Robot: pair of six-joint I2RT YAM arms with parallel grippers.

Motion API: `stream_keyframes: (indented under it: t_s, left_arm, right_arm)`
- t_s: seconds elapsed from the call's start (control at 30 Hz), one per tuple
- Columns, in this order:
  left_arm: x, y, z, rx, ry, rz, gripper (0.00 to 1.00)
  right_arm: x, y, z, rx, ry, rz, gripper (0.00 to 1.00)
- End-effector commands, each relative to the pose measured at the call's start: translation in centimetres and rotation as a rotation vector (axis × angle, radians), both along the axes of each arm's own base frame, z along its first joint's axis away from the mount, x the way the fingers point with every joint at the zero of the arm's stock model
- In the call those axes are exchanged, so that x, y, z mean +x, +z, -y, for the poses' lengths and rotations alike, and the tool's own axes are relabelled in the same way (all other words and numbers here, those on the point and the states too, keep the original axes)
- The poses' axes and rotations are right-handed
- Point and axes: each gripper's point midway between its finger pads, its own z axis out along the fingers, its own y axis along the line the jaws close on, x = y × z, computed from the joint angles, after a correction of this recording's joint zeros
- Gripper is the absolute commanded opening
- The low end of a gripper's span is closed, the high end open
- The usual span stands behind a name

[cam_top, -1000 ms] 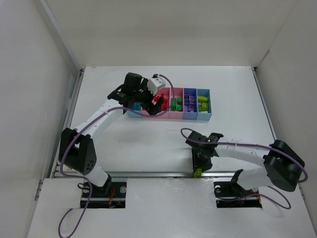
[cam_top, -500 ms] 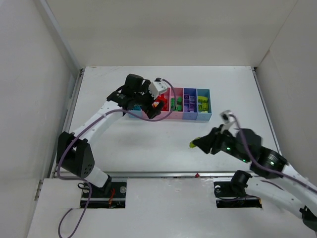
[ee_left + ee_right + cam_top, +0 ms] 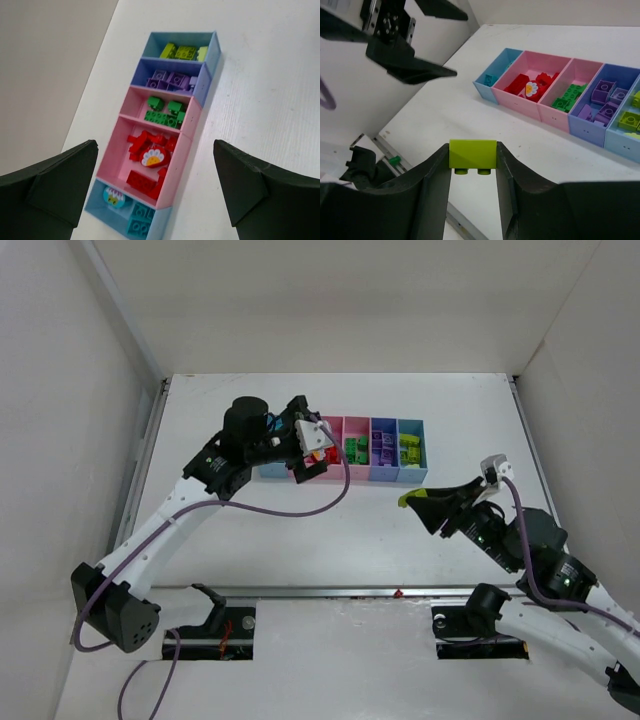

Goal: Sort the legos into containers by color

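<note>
The right claw [image 3: 472, 165] is clamped on a yellow-green brick [image 3: 472, 152], held above the bench [image 3: 300, 530] on the near side of the containers' [image 3: 385, 477] right end. The left claw [image 3: 155, 142] stands wide apart above their left end, over the red legos [image 3: 140, 177].

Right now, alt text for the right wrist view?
Right gripper pinches a yellow-green brick above the white table. Beyond it, a row of five joined bins holds bricks sorted by colour. The left gripper hangs open at upper left.
</note>
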Motion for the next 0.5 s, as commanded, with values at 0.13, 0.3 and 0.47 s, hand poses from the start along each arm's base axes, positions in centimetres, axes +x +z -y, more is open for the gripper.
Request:
stream_keyframes:
  t_s: [0.13,0.3,0.47]
  left_arm:
    - [-3.4,-0.3,2.9,-0.024,-0.138,0.042,1.00]
    - [-3.1,-0.5,2.7,-0.043,-0.085,-0.014,1.00]
    - [-3.7,-1.5,2.4,-0.031,-0.060,-0.042,1.00]
  right_arm:
    - [3.5,5.1,2.1,0.081,-0.239,0.053,0.00]
    - [8.9,2.7,4.1,-0.083,-0.603,-0.051,0.00]
    - [15.5,-4.1,4.9,-0.256,-0.788,-0.211,0.00]
